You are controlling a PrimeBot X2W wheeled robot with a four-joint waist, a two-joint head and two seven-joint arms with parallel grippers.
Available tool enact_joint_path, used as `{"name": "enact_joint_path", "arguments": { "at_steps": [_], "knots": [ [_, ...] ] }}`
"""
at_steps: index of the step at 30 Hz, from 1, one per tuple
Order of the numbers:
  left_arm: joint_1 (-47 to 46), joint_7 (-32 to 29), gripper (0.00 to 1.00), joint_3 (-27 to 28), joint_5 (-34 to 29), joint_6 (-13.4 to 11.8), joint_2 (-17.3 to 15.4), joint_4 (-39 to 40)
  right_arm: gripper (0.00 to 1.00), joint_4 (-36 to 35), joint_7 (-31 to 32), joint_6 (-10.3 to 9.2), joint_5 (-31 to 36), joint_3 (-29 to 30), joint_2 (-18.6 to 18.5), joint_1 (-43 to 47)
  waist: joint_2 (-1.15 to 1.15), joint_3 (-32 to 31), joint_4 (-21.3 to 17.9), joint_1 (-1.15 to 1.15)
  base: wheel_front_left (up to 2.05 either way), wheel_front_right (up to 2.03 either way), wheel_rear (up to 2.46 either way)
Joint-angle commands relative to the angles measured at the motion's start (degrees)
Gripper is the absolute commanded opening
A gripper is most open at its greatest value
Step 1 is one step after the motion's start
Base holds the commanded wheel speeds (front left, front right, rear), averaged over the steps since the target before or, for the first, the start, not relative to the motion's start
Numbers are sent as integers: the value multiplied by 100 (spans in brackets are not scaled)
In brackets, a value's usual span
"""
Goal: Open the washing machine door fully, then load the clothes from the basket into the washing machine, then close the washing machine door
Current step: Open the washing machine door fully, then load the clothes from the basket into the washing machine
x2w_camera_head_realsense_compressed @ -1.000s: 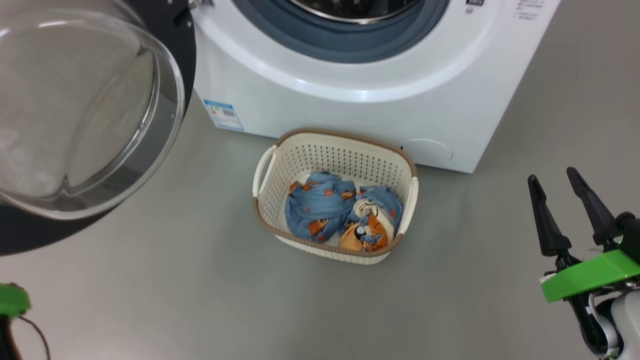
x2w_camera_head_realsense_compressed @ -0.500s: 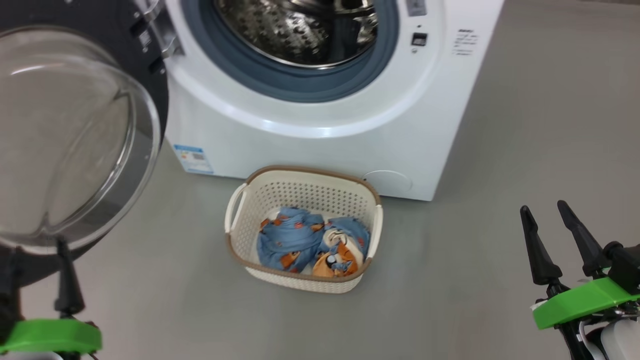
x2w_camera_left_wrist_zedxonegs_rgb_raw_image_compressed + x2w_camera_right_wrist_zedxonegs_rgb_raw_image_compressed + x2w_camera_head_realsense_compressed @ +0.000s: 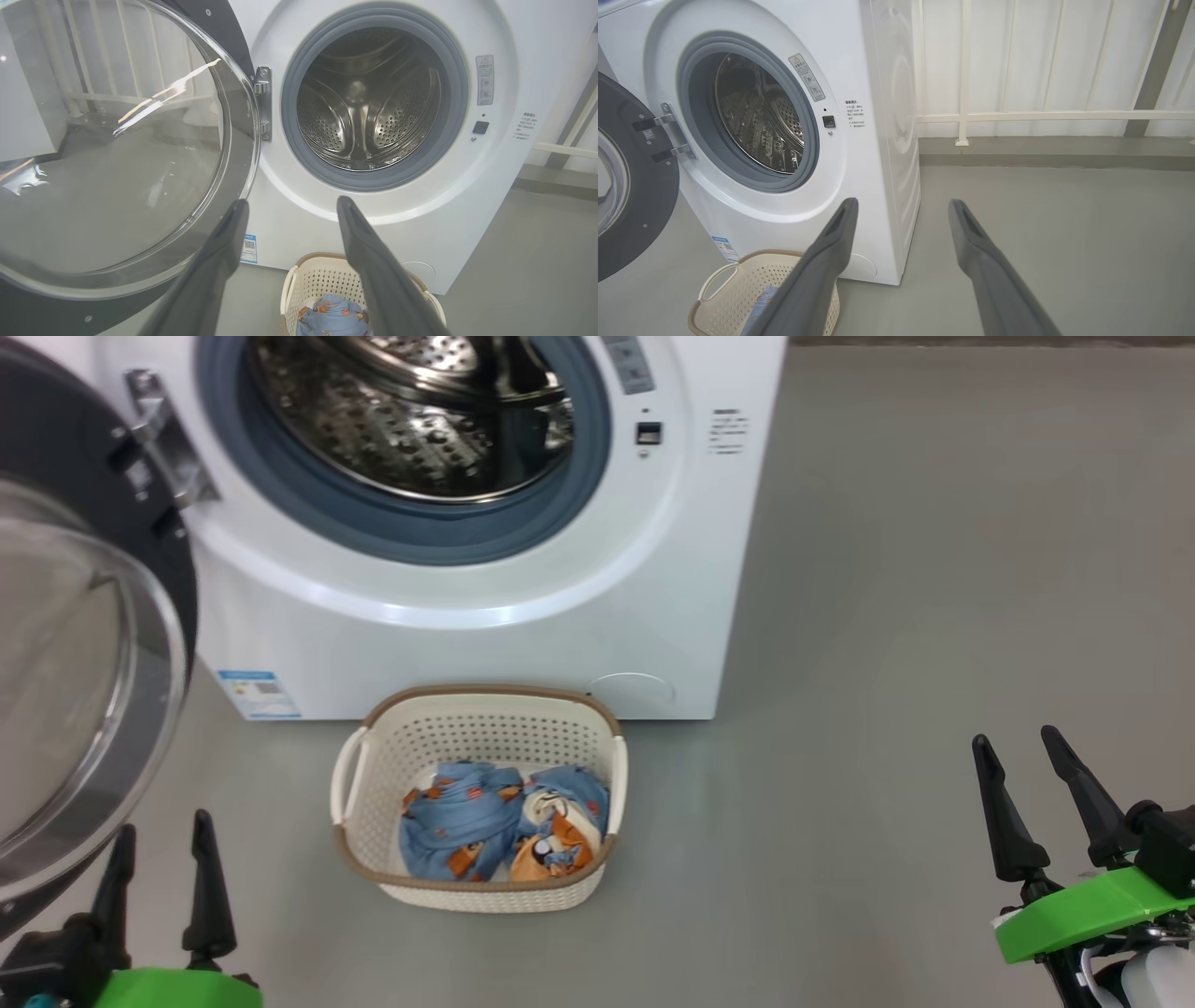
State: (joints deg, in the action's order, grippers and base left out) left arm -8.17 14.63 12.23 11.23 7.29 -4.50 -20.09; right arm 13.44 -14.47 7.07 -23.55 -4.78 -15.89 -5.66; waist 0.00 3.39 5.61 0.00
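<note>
The washing machine (image 3: 467,653) stands white with its steel drum (image 3: 369,107) exposed. Its door (image 3: 84,691), glass bowl in a black rim, is swung out to the left on its hinge. On the floor right in front of the machine sits the cream basket (image 3: 485,695), and the light-blue printed clothes (image 3: 485,821) lie inside it. My left gripper (image 3: 161,826) is open and empty at the lower left, just below the door's edge and left of the basket. Far to the right of the basket, my right gripper (image 3: 1015,739) is open and empty.
Grey floor (image 3: 887,616) spreads to the right of the machine. A low kerb (image 3: 1055,151) and a white panelled wall with a rail (image 3: 1041,114) run behind it. A blue label (image 3: 257,693) marks the machine's lower left corner.
The head camera has swung, so machine and basket sit further left and lower in the picture. My left gripper has moved into the lower left with its fingers apart. The right gripper has moved too.
</note>
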Motion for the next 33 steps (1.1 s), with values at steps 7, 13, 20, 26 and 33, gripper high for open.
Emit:
{"name": "enact_joint_path", "arguments": {
  "at_steps": [7, 13, 20, 26, 33],
  "knots": [
    [53, 37, 100, -244, 234, 19, -79, 249, 100, -159, -52, 42, 78, -39, -85, 4, 0, 20, -552, 0, 0, 0, 0],
    [123, 37, 100, -374, 290, 19, -67, 301, 100, -165, -52, 42, 73, -41, -94, -21, 0, 49, -752, 0, 0, 0, 0],
    [207, 37, 100, -544, 381, 20, -30, 410, 100, -179, -52, 42, 82, -17, -79, -36, 0, 77, -862, 0, 0, 0, 0],
    [280, 37, 100, -622, 463, 20, -28, 512, 100, -182, -52, 42, 96, 11, -55, -52, 0, 102, -889, 0, 0, 0, 0],
    [293, 37, 100, -678, 479, 20, -36, 634, 100, -195, -52, 42, 98, 37, -35, -74, 0, 146, -882, 0, 0, 0, 0]
  ]
}}
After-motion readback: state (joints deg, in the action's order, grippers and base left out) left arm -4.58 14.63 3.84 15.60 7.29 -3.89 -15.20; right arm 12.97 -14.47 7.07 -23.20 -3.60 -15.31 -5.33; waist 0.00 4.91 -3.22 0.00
